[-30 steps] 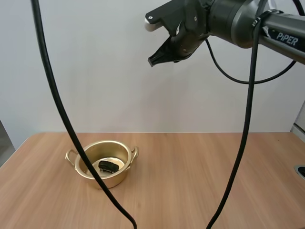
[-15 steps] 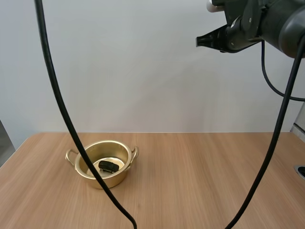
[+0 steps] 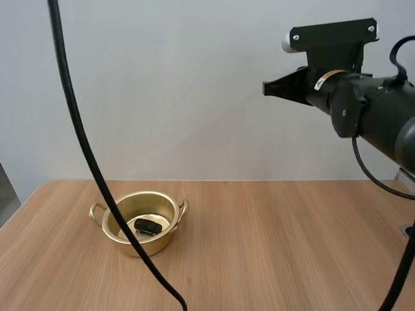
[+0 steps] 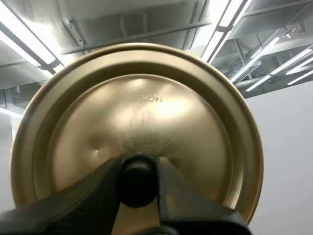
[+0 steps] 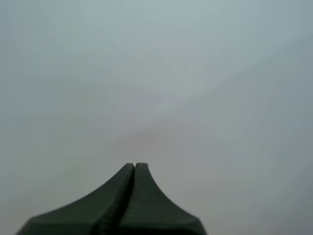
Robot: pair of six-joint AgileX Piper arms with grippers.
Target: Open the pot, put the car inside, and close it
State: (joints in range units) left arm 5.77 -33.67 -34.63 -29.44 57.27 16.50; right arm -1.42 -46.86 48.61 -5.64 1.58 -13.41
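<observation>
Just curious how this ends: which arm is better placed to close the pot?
Left. The left gripper pinches the lid by its knob; the car already lies in the open pot. The right gripper is shut on nothing, raised high.

Pot (image 3: 137,222) mouth open from above; car (image 3: 148,226) inside; right gripper (image 3: 267,88) high, well apart.

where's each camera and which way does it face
High view: behind and above the bases, looking down at the table, the pot holding the car, and the raised right gripper.
Left wrist view: on the left arm, facing the lid pinched by the left gripper.
Right wrist view: on the right arm, facing a blank surface past shut fingers.
Shared: high and right wrist show the right gripper.
</observation>
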